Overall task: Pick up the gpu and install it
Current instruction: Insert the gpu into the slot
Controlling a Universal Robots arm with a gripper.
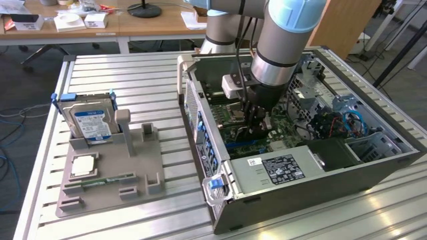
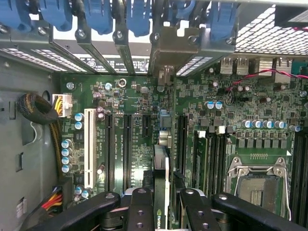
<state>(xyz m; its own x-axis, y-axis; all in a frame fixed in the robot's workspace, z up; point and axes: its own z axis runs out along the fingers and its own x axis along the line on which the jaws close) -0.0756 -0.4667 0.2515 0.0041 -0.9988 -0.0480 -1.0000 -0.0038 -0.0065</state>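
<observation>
The end effector (image 2: 162, 204) is clenched on the gpu (image 2: 161, 168), holding it up on its thin edge inside the computer case (image 1: 373, 165), over the green board (image 2: 130, 96), likely so its bottom edge can meet a long slot (image 2: 182, 139)

The motherboard (image 2: 134, 96) is recorded as dark green, dotted with small silver and blue capacitor tops. One long slot (image 2: 89, 147) is noted white, the neighbouring slots black. The slot clips (image 2: 96, 19) are seen bright blue. The gpu (image 2: 161, 178) is logged dark, near black, with a dull silvery bracket. The gripper (image 2: 163, 197) is noted matt black. The cable bundle (image 2: 50, 199) is marked red, yellow and black. The arm (image 1: 287, 35) is seen silver-grey with pale blue caps. The hard drive (image 1: 91, 122) is recorded silver with a blue-and-white label, and its fixture (image 1: 110, 192) flat grey. The table (image 1: 133, 75) is ribbed in pale silver stripes.
</observation>
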